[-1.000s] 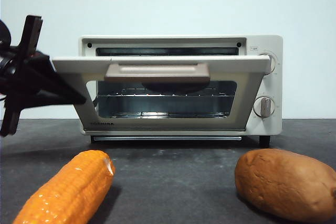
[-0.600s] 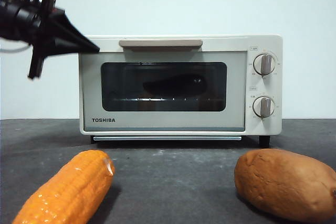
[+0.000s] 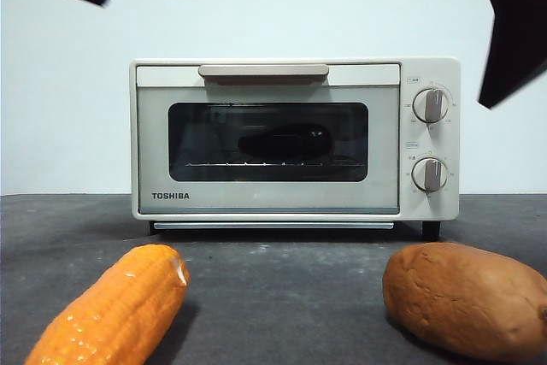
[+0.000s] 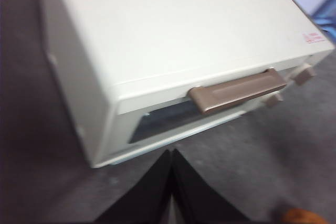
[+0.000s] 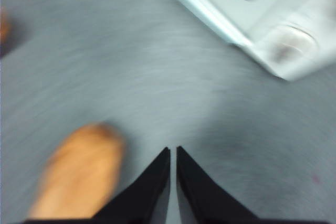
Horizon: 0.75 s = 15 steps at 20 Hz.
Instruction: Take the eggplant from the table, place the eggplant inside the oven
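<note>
oven door shut across its mouth, corn cob and brown lump flanking bare table lane

A flat, dark grey, slightly speckled table fills the lower scene. At its far side, in the middle, stands a cream-white oven with its glass door closed. Near the front, an orange corn cob lies at left and a brown potato-like lump at right, well apart.

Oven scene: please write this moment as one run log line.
eggplant: inside oven | door: shut | left gripper: shut, above oven | right gripper: shut, above table
</note>
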Motion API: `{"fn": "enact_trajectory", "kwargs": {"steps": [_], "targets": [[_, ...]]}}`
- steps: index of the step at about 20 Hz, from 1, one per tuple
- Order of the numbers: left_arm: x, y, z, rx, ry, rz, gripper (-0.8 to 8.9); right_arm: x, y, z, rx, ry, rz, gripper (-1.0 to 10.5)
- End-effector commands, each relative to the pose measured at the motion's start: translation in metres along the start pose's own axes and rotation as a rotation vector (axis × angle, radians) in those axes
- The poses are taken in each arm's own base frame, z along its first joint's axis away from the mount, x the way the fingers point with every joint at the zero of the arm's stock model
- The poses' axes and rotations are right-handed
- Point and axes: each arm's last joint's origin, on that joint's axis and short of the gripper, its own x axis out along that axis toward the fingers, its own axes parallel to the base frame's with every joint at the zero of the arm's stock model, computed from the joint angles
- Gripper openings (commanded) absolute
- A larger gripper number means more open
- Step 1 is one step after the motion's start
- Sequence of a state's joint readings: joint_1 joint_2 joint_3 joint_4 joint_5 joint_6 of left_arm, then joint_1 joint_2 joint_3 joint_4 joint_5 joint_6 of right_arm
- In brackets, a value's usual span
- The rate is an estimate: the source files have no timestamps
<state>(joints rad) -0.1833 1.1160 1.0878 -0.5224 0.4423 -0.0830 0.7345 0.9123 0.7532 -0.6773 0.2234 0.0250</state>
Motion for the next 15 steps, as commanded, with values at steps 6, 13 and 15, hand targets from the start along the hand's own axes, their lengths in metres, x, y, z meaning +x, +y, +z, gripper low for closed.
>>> {"fn": "enact_trajectory", "kwargs": {"steps": [6, 13, 15], "targets": [[-0.021, -0.004, -0.088, 0.039, -0.137, 0.226, 0.06, 0.016, -0.052, -0.035, 0.378, -0.290, -0.189, 0.0], [-0.025, -0.003, -0.122, -0.122, -0.127, 0.249, 0.06, 0.015, -0.055, -0.052, 0.415, -0.395, -0.318, 0.0], [-0.025, -0.003, -0.122, -0.123, -0.125, 0.249, 0.06, 0.014, -0.055, -0.052, 0.416, -0.398, -0.322, 0.0]]}}
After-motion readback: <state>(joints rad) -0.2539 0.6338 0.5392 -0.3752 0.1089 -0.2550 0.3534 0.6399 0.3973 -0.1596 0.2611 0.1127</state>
